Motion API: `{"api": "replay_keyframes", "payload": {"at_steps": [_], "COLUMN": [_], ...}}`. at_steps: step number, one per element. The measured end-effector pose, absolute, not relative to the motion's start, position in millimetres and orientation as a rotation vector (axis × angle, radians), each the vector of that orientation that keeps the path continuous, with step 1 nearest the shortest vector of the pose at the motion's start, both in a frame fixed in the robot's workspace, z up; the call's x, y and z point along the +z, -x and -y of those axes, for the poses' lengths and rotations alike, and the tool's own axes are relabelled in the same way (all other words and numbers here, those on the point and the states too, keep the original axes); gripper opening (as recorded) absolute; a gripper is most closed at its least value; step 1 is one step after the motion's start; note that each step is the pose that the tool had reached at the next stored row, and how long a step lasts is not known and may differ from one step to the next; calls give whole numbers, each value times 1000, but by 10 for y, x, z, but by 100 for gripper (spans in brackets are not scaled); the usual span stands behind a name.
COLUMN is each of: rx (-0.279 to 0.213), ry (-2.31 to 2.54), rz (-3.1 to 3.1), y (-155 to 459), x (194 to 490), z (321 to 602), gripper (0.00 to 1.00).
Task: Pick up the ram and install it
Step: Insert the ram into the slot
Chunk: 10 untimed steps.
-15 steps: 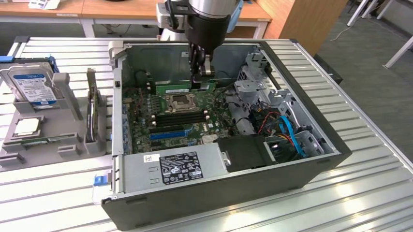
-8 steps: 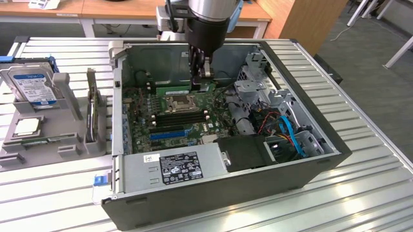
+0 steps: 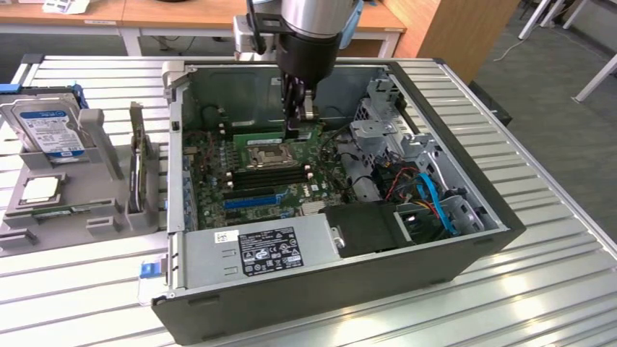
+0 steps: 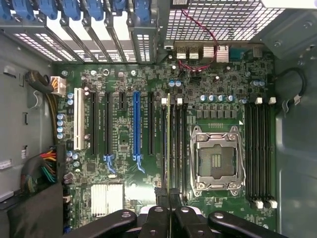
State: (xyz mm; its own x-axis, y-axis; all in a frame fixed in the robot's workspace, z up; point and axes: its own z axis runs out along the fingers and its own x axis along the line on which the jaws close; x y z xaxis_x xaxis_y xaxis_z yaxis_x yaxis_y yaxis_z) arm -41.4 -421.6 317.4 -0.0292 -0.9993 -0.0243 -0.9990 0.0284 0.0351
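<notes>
The ram (image 3: 260,135) is a thin green stick standing on edge inside the open computer case, above the memory slots on the near side of the CPU socket (image 3: 265,153). My gripper (image 3: 300,121) reaches down from above and is shut on the ram near one end. In the wrist view the ram (image 4: 168,139) appears edge-on as a thin line running out from my gripper (image 4: 170,201), lined up with a black slot beside the CPU socket (image 4: 216,158). It is not seated in the slot.
The motherboard (image 3: 217,173) lies flat in the case, with the power supply (image 3: 260,249) at the near side and a drive cage with blue cables (image 3: 434,206) on the exterior view's right. A grey holder (image 3: 97,144) with a blue-labelled hard drive (image 3: 48,126) stands on the left.
</notes>
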Motion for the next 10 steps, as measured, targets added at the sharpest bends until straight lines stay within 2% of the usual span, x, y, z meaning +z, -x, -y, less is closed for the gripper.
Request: {"api": "replay_keyframes", "payload": {"at_steps": [10], "rx": [-66], "ry": [-2184], "rz": [2248], "y": [414], "x": [3079], "z": [4216], "gripper": [12]}}
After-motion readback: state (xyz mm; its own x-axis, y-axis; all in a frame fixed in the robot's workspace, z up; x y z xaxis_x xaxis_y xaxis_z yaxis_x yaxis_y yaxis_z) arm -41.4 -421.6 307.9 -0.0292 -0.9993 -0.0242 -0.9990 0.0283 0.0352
